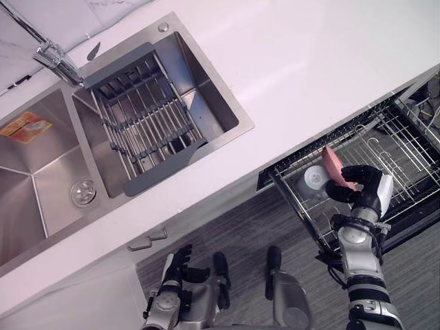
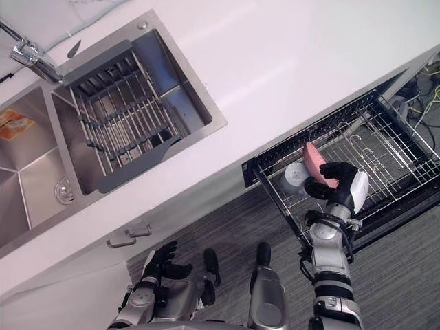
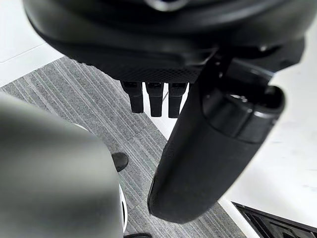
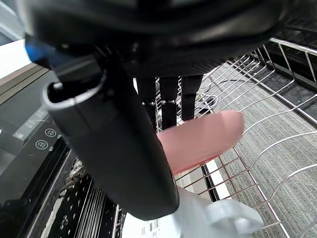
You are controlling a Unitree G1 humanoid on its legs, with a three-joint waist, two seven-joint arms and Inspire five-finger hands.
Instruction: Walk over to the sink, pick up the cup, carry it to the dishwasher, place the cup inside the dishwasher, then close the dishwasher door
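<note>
A smooth white bench carries a double stainless-steel sink, its chrome tap at the back rim. A grey slatted drainer spans the nearer basin. An orange packet lies in the far one, its print too small to read. Below the bench edge, the dishwasher's wire rack is pulled out over the grey striped floor. The right robot hand curls fingers and thumb around a pink plate over the rack, just beside a white mug lying in it. The left robot hand hangs low, fingers relaxed, empty.
</note>
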